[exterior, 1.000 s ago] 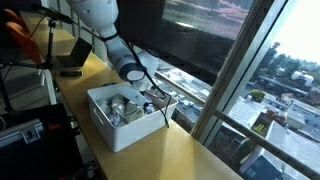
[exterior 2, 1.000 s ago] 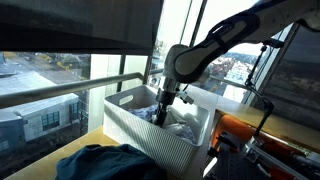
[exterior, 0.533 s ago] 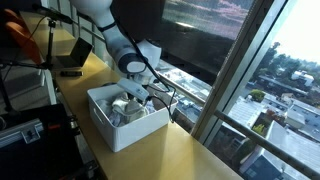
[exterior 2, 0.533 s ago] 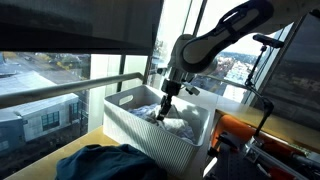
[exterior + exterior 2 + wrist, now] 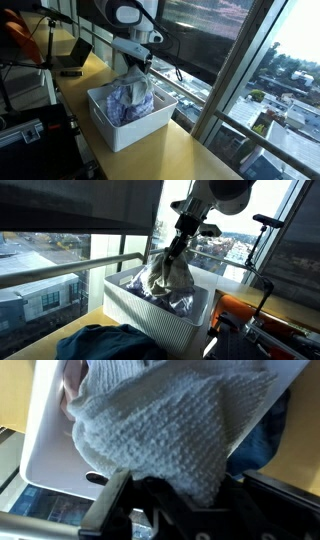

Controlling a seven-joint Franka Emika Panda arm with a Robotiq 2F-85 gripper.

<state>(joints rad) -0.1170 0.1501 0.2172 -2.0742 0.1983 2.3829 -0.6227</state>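
As jaws pinch knitted cloth (image 5: 165,278) | nearly closed | over white bin (image 5: 122,133)

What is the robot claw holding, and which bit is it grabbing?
The gripper holds a grey knitted cloth, pinched at its top end; the rest hangs into the white basket.

The knitted cloth (image 5: 165,278) hangs from the tool (image 5: 178,246) above the bin (image 5: 140,315), which stands on the table (image 5: 175,155) beside the window (image 5: 250,70).
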